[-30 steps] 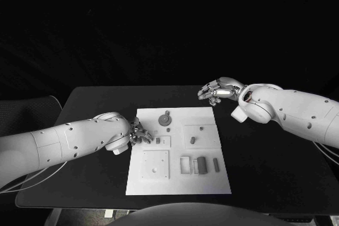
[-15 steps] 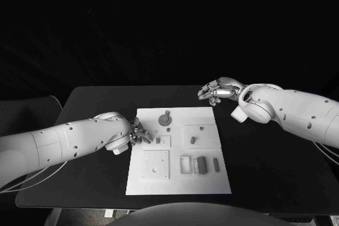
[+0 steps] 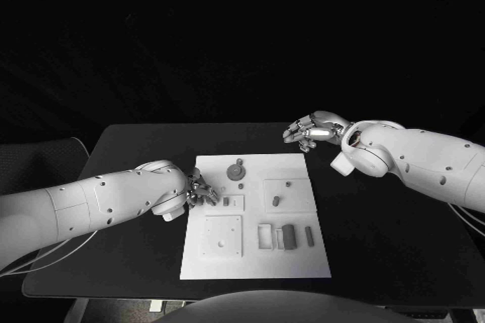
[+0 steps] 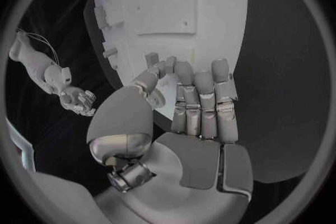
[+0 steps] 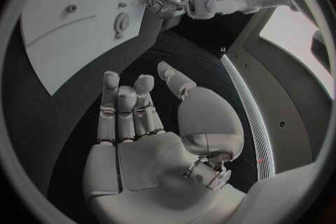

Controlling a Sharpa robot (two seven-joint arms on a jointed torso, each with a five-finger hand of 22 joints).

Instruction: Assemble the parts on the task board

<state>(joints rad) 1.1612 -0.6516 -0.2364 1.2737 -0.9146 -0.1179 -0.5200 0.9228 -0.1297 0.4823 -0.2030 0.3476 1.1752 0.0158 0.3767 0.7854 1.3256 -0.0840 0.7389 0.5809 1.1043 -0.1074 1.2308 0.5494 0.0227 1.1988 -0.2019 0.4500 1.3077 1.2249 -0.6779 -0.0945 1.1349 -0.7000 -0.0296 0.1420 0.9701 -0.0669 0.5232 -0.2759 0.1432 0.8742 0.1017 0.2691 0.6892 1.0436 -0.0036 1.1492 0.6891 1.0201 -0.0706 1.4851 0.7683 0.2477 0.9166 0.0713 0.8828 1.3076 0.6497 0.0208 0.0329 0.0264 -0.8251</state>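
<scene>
I see the task board (image 3: 256, 218) mid-table, grey parts (image 3: 288, 235) scattered across it. My left hand (image 3: 198, 190) sits at the board's left edge — whether its thumb and fingers pinch a small part, I cannot tell. My right hand (image 3: 312, 130) hovers beyond the far right corner — fingers loosely apart, holding nothing.

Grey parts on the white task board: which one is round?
The round grey disc part near the white task board's far edge, left of centre. The other grey parts nearer the robot are small straight blocks, such as the upright bar.
</scene>
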